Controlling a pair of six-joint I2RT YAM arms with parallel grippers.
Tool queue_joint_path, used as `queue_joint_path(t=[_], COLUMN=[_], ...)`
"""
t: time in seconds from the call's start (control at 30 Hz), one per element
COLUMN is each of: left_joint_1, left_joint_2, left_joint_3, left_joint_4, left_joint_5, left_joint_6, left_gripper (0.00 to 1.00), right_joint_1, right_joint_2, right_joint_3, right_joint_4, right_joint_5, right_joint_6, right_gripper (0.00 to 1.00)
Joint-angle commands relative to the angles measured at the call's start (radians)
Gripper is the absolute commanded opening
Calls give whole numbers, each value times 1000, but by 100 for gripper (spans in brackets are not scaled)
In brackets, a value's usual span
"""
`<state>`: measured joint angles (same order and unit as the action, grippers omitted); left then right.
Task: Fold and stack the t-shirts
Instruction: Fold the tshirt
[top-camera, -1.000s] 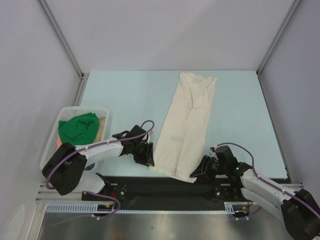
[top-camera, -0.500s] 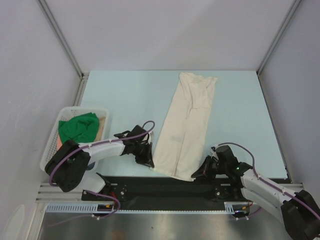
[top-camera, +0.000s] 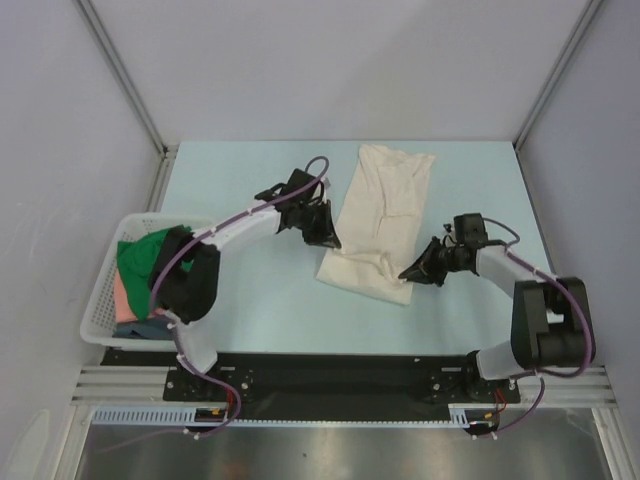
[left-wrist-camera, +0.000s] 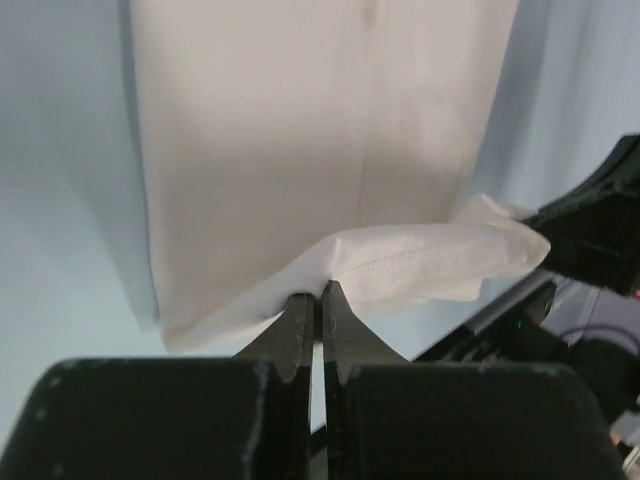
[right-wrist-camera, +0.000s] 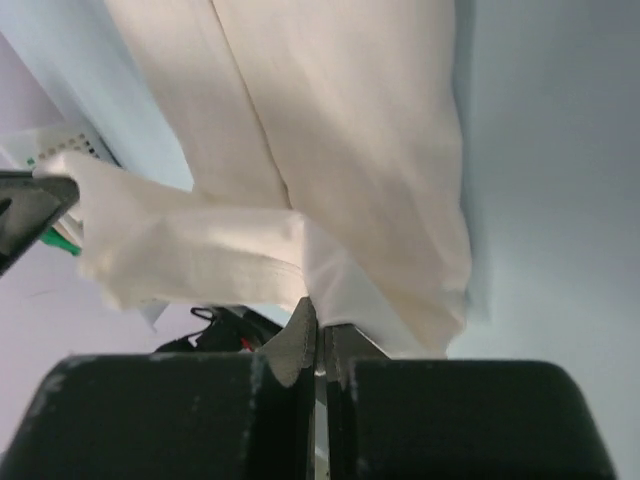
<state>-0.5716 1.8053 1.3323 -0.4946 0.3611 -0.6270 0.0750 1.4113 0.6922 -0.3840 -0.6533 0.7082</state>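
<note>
The cream t-shirt (top-camera: 385, 200) lies as a long folded strip on the pale blue table, its near end lifted and carried toward the far end. My left gripper (top-camera: 328, 240) is shut on the hem's left corner (left-wrist-camera: 320, 285). My right gripper (top-camera: 408, 273) is shut on the hem's right corner (right-wrist-camera: 318, 300). The lifted hem sags between them above the lower layer (left-wrist-camera: 300, 130). A green t-shirt (top-camera: 150, 255), a salmon pink one (top-camera: 122, 300) and a dark blue one (top-camera: 145, 328) lie in the basket.
A white lattice basket (top-camera: 98, 318) stands at the table's near left. Grey walls with metal posts close in the table's far and side edges. A black strip and rail run along the near edge.
Both grippers have lifted the shirt's near hem off the front edge and carried it far back toward the table's middle, doubling the strip over itself.
</note>
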Motion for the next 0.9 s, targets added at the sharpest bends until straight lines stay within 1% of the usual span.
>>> queue_joint_path(t=[0.0, 0.03, 0.07, 0.1, 0.17, 0.23, 0.27, 0.33, 0.5, 0.67, 0.87], left_joint_1=[51, 61, 68, 82, 93, 105, 105, 110, 116, 124, 130], left_joint_2=[141, 172, 224, 245, 311, 350, 365, 403, 454, 496, 534], left_joint_3=[183, 261, 293, 323, 408, 483, 499, 539, 576, 640, 682], left_joint_4=[-44, -53, -53, -47, -44, -39, -32, -12, 8, -9, -29], left_joint_5=[36, 42, 47, 59, 68, 93, 105, 125, 134, 134, 142], left_joint_6=[16, 16, 12, 7, 3, -5, -10, -22, -42, -36, -33], left_gripper=[0, 0, 0, 0, 0, 0, 0, 0, 0, 0, 1], right_joint_1=[-37, -41, -44, -53, -63, -67, -67, -106, -136, -149, -153], right_joint_2=[139, 168, 205, 263, 319, 379, 393, 435, 514, 581, 618], right_joint_3=[174, 252, 297, 331, 416, 464, 505, 547, 647, 684, 702], right_joint_4=[-82, -93, -117, -130, -157, -168, -185, -209, -236, -245, -247], right_joint_5=[-14, -11, -6, -5, -2, -5, -5, -11, -31, -51, -72], right_joint_6=[-136, -153, -159, -164, -177, -182, -184, -191, -216, -230, -240], right_gripper=[0, 0, 0, 0, 0, 0, 0, 0, 0, 0, 0])
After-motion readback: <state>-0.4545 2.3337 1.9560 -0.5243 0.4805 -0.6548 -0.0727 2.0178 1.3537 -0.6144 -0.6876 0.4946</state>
